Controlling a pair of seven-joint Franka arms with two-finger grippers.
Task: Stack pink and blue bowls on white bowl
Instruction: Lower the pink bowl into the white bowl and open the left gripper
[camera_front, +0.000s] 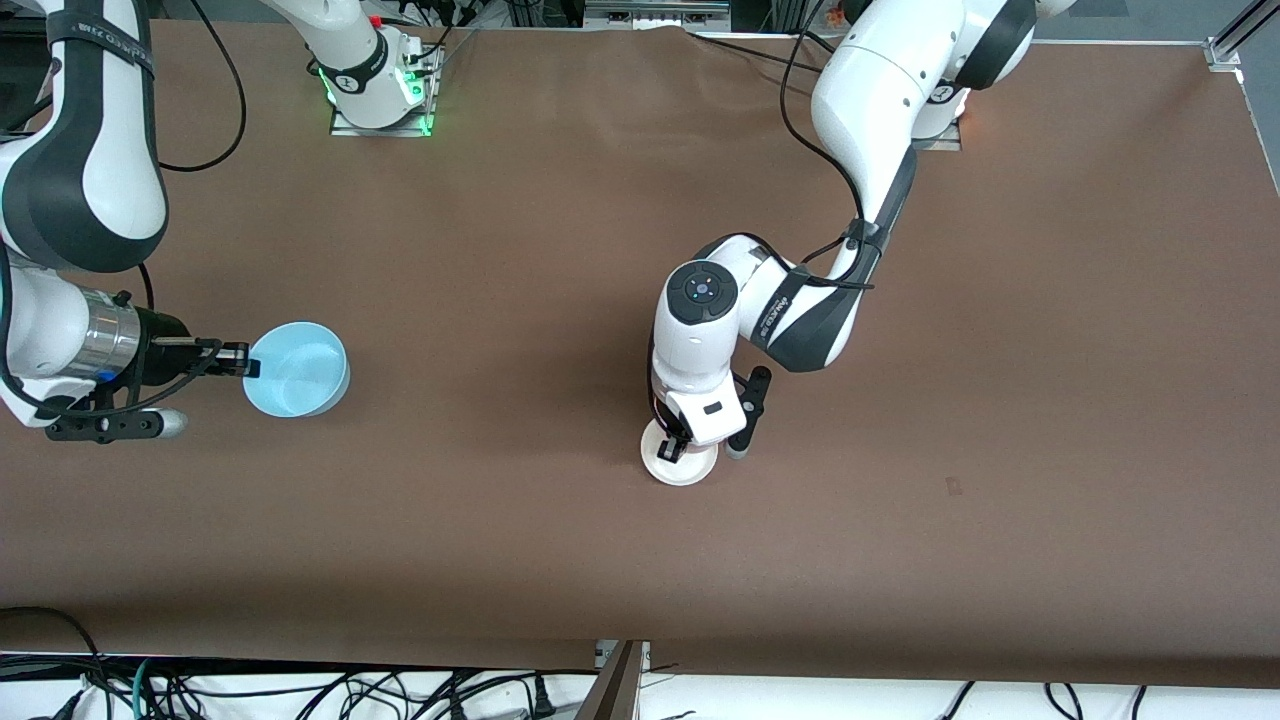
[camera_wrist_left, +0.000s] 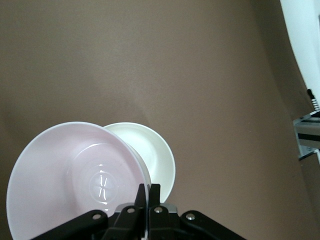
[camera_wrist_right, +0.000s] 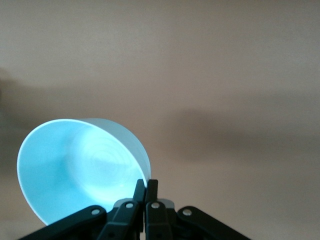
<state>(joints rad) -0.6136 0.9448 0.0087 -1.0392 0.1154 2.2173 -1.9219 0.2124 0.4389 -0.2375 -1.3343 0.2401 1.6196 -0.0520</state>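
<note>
My left gripper (camera_wrist_left: 148, 186) is shut on the rim of the pale pink bowl (camera_wrist_left: 75, 180) and holds it tilted, just above and partly over the white bowl (camera_wrist_left: 157, 152) on the table. In the front view the left gripper (camera_front: 678, 447) and its hand cover most of this pair, and only a pale rim (camera_front: 690, 474) shows. My right gripper (camera_wrist_right: 145, 182) is shut on the rim of the light blue bowl (camera_wrist_right: 80, 170). It holds the blue bowl (camera_front: 300, 372) tilted at the right arm's end of the table, with the right gripper (camera_front: 250, 367) beside it.
The brown table top (camera_front: 560, 250) spreads wide around both bowls. The arm bases (camera_front: 380, 95) stand along its edge farthest from the front camera. Cables (camera_front: 300, 690) hang below the edge nearest the camera.
</note>
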